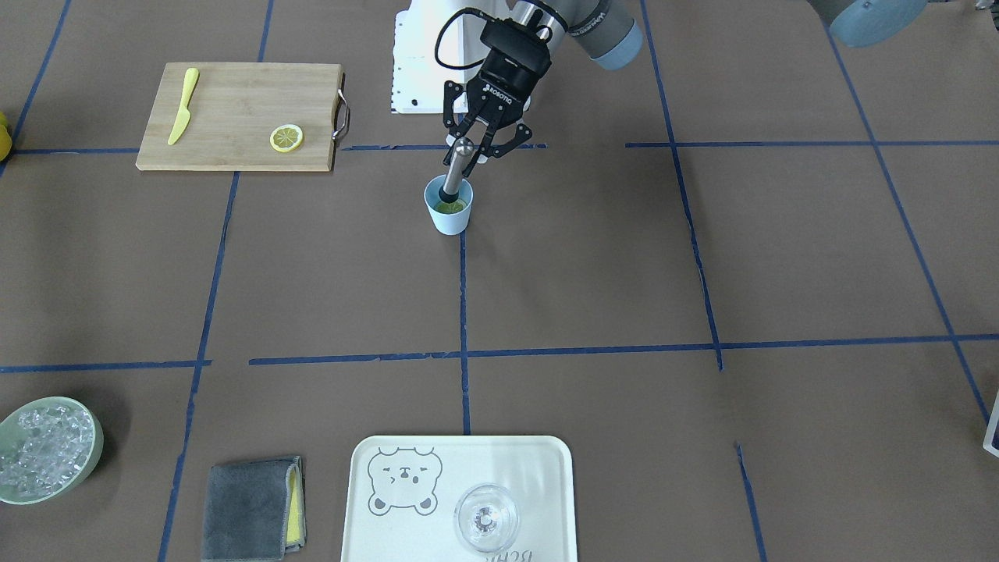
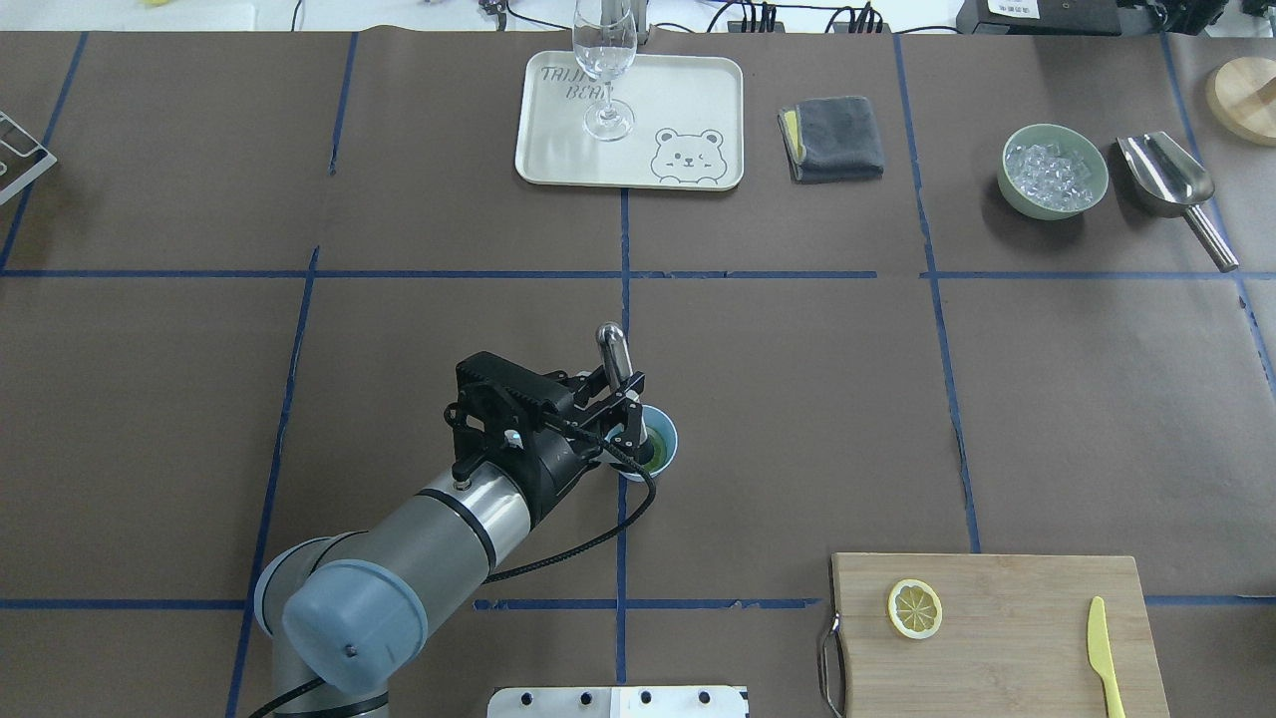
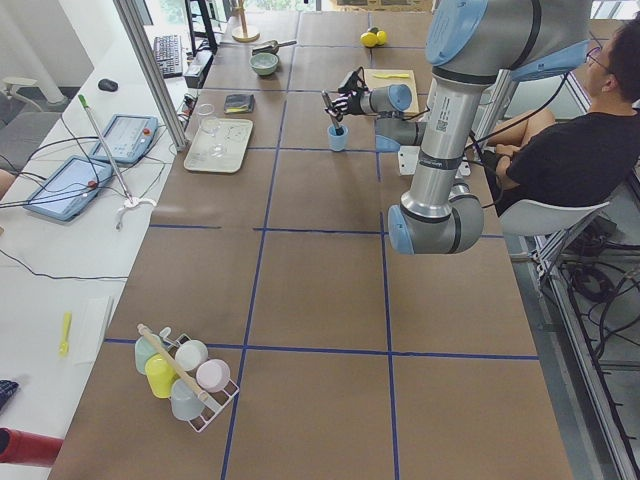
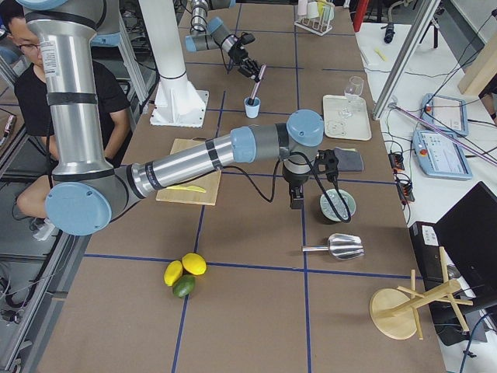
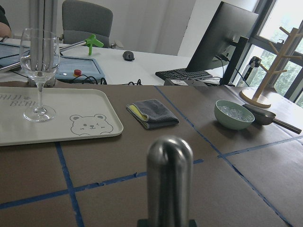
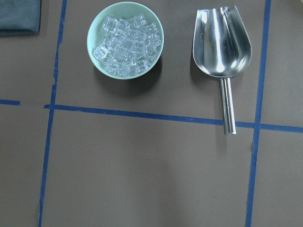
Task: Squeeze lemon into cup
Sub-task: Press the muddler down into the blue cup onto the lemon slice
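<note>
The light-blue cup (image 1: 449, 218) (image 2: 666, 439) stands on the brown table close to the robot's base. A lemon slice (image 1: 452, 208) lies at its bottom. A steel muddler (image 1: 460, 165) (image 5: 169, 179) stands tilted in the cup, its lower end above the slice. My left gripper (image 1: 480, 148) (image 2: 630, 411) is just above the cup, shut on the muddler's shaft, with the rounded top sticking out past the fingers. A second lemon slice (image 2: 915, 608) lies on the cutting board (image 2: 1017, 638). My right gripper (image 4: 296, 200) hangs near the ice bowl; it is open.
A yellow knife (image 2: 1101, 653) lies on the board. Across the table are a tray (image 2: 688, 90) with a wine glass (image 2: 605, 60), a folded cloth (image 2: 832, 138), a green bowl of ice (image 2: 1054, 172) and a metal scoop (image 2: 1171, 184). A person (image 3: 570, 150) sits behind the robot.
</note>
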